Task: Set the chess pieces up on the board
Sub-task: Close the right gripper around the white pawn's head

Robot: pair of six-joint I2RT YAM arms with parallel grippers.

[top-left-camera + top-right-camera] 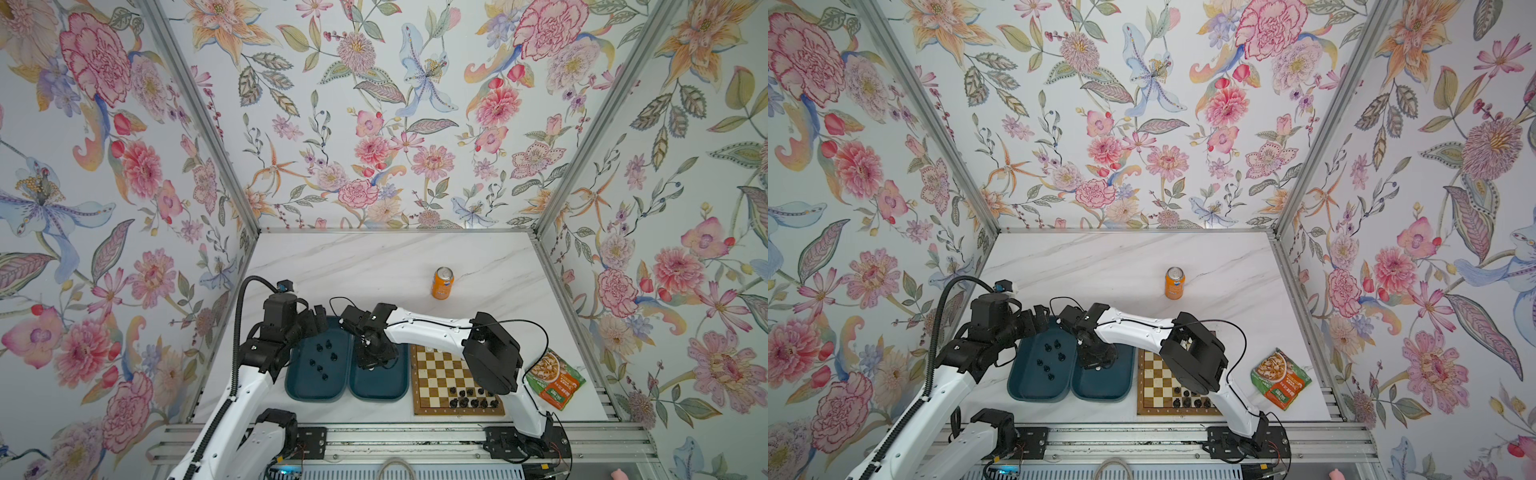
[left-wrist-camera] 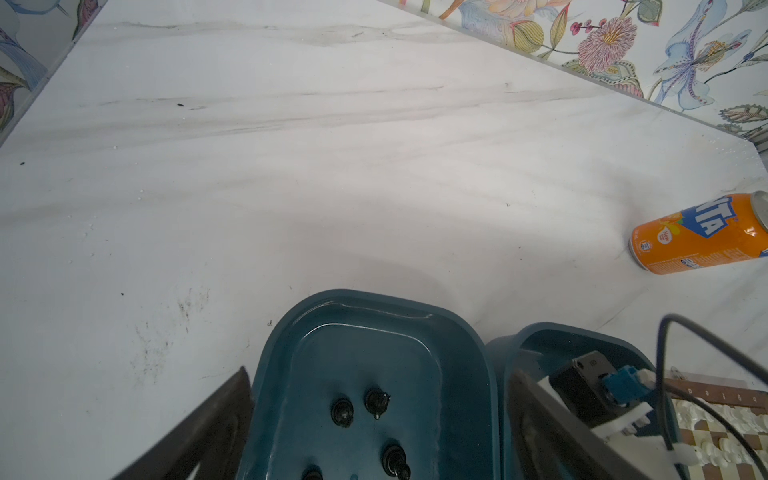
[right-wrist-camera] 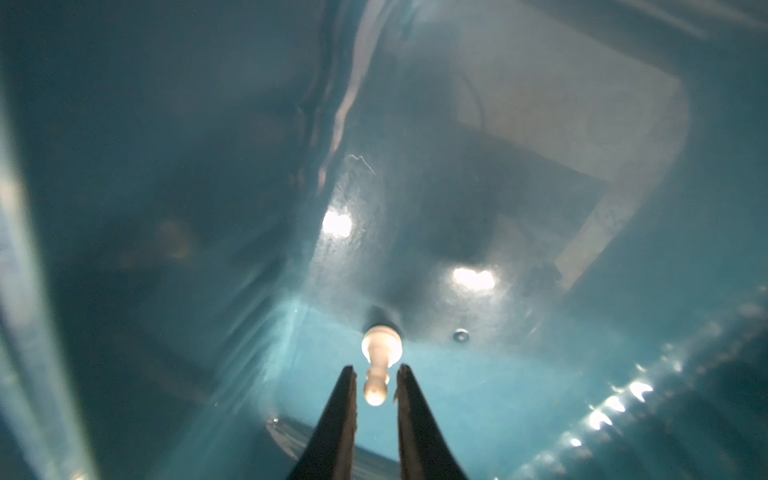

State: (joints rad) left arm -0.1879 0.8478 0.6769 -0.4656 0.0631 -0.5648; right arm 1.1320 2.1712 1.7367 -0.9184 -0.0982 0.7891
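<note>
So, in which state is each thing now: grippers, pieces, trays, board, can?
left gripper: open, above left tray.
right gripper: open narrowly around white pawn.
white pawn: in right tray, ungripped.
black pieces: some in left tray, some on board.
board: partly set.
orange can: upright.
snack packet: lying flat.

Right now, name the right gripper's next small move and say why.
Probably close on the white piece, then lift. In the right wrist view the right gripper straddles its narrow head inside the teal tray, with a sliver of gap on each side, so nothing is gripped yet.
</note>
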